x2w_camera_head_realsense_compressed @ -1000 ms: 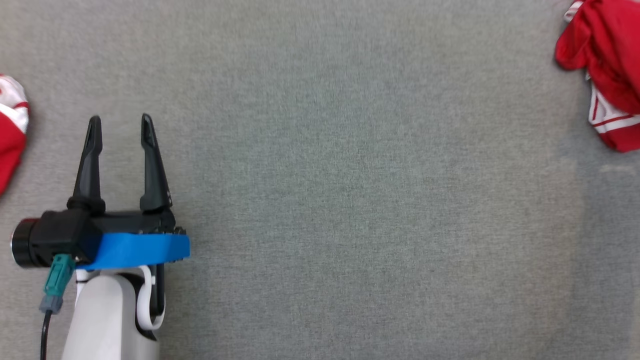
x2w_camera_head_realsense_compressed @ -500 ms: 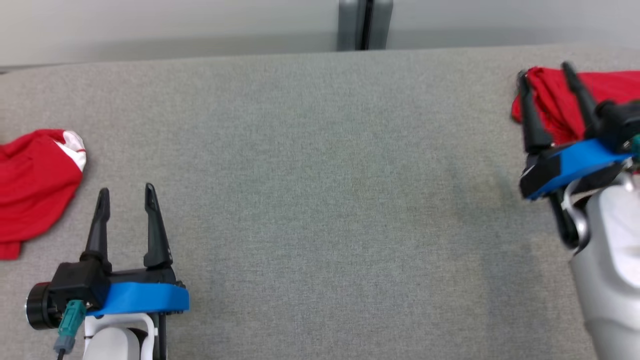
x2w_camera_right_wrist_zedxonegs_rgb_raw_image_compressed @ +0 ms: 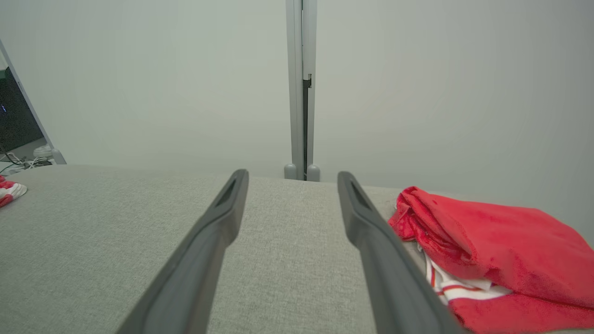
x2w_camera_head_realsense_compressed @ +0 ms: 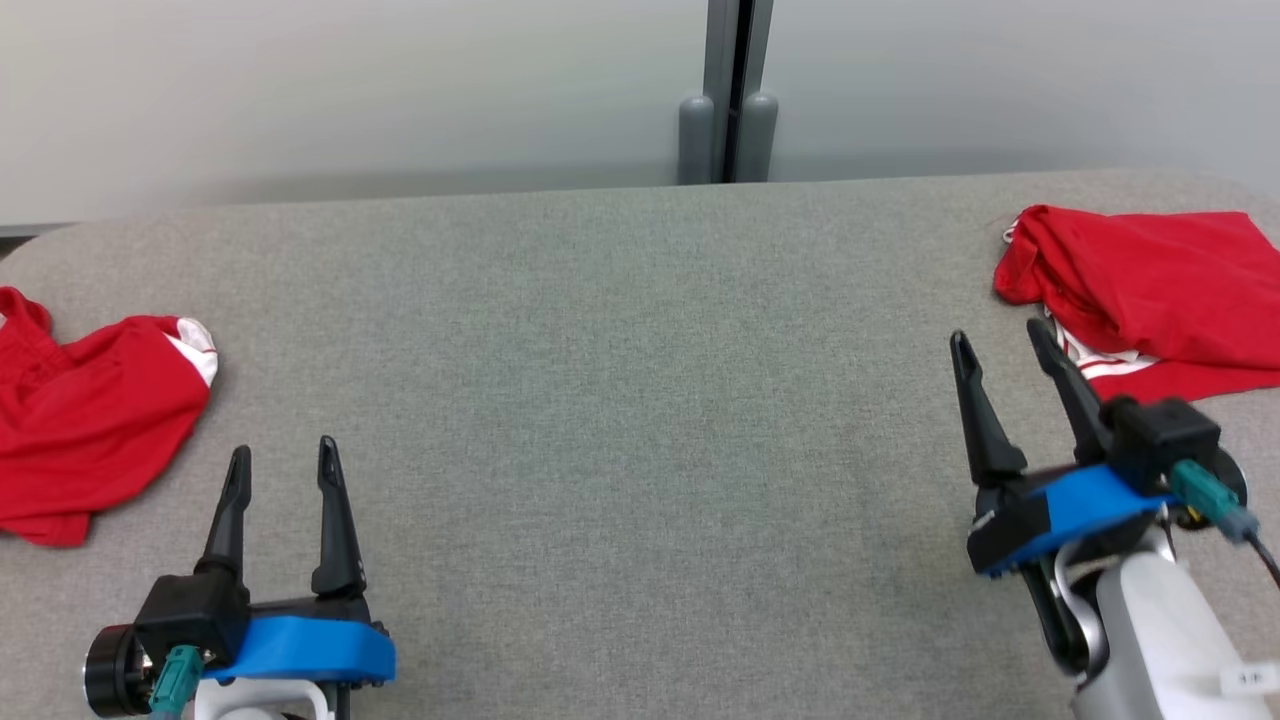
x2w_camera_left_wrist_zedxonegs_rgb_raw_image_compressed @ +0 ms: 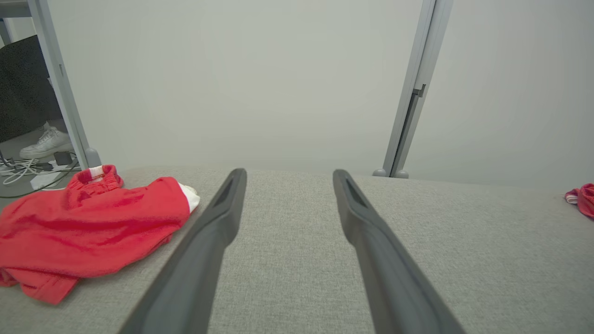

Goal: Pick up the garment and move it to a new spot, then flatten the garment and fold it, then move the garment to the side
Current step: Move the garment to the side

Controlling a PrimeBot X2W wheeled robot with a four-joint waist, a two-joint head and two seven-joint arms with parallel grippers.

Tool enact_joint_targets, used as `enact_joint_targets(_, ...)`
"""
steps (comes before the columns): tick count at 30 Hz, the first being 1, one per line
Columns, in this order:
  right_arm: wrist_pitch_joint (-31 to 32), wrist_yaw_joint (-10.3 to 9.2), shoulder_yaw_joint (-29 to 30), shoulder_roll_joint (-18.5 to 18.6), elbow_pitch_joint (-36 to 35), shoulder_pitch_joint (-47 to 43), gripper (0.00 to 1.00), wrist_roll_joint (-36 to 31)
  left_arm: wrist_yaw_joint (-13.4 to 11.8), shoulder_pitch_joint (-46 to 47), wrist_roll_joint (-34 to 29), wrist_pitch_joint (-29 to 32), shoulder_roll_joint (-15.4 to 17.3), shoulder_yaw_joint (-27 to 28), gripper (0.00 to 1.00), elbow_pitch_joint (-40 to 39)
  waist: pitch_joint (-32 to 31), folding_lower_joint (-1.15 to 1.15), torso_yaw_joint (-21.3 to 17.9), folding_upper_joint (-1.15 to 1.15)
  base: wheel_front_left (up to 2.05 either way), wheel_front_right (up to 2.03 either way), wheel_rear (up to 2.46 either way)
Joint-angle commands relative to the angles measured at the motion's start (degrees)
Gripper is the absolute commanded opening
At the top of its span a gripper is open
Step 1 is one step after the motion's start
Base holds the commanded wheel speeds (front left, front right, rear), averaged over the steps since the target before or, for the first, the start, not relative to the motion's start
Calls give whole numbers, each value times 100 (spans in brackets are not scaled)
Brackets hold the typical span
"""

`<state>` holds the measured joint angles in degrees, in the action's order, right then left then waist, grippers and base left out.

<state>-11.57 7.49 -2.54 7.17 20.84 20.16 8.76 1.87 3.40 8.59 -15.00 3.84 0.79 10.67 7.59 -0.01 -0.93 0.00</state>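
A grey post [x2w_camera_head_realsense_compressed: 718, 60] stands behind the cloth-covered table [x2w_camera_head_realsense_compressed: 640, 400].

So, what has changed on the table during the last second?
The head camera tilted up, so the far edge of the table shows. The right gripper came into view and drew back from the right red garment. The left gripper moved and rose a little; the left red garment stayed put. All fingers open, nothing held.

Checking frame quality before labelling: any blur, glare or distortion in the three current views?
Head view: sharp, with flat even light and no glare or hard shadows on the grey table. Left wrist view: the wide angle leans the partition post, and the left gripper goes soft toward the bottom edge. Right wrist view: the right gripper is equally soft low down, and the red garment is crisp.
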Motion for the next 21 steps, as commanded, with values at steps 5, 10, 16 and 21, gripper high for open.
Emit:
enact_joint_targets(5, 231, 2, 238, -161, -668, -732, 100, -78, -13, -137, 16, -25, 11, -56, 100, 42, -154, 1, 26, 0, 0, 0, 0)
enact_joint_targets(10, 498, 2, 499, -309, -1277, -1308, 100, -163, 6, -186, 16, -25, 18, -94, 100, 117, -265, 1, 102, 0, 0, 0, 0)
enact_joint_targets(16, 712, 2, 679, -407, -1726, -1745, 100, -215, -14, -236, 20, -25, 35, -153, 100, 152, -328, 1, 161, 0, 0, 0, 0)
enact_joint_targets(21, 836, 2, 782, -430, -1938, -1933, 100, -217, -25, -267, 33, -2, 49, -219, 100, 136, -350, 1, 182, 0, 0, 0, 0)
